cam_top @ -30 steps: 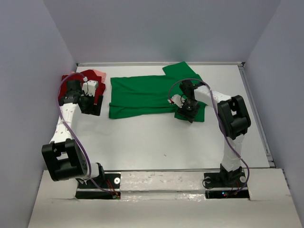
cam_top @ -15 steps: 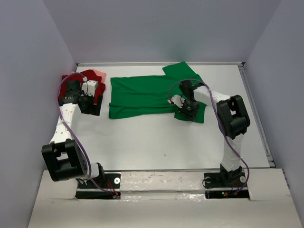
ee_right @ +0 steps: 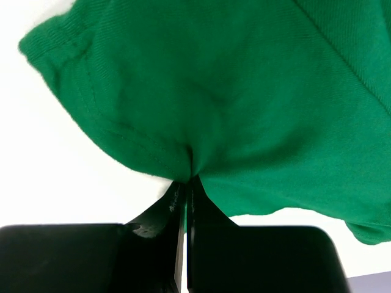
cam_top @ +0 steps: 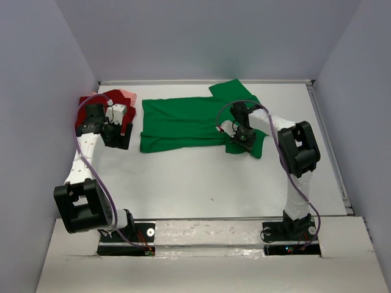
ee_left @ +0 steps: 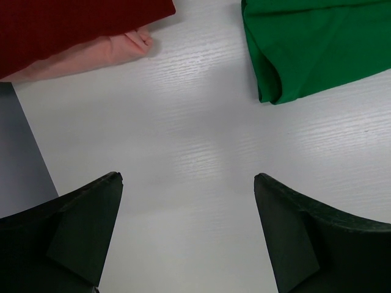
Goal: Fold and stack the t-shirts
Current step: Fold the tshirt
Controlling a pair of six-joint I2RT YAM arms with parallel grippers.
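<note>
Right gripper [ee_right: 186, 183] pinched tight on the edge of the bright green cloth t-shirt [ee_right: 244, 91], fabric bunched just past its tips. Left gripper [ee_left: 188, 180] spread wide over the white table [ee_left: 195, 134], holding nothing. Dark red cloth t-shirt [ee_left: 73, 21] over pale pink cloth t-shirt [ee_left: 91, 55], ahead-left of it.

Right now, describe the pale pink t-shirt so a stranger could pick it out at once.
Go to the far left corner of the table, beside the left gripper. The pale pink t-shirt lies there folded, peeking out from under the dark red t-shirt. It is the only pale cloth; the green t-shirt lies apart.
</note>
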